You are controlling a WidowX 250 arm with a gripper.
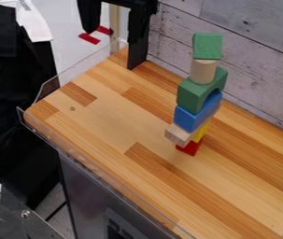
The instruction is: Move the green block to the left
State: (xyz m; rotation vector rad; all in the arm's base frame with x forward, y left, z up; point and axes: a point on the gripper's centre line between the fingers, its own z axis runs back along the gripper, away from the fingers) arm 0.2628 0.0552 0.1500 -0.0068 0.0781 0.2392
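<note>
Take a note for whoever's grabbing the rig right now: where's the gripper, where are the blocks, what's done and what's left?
Gripper: open, empty, at the upper left of the tower.
Blocks: the green block sits on top, on a plain wooden cylinder; a green arch is under that, above a blue piece.
Done: neither green piece is off the tower; the move looks not yet made.
Left: grasp the top green block, probably the one meant, and move it left.
</note>
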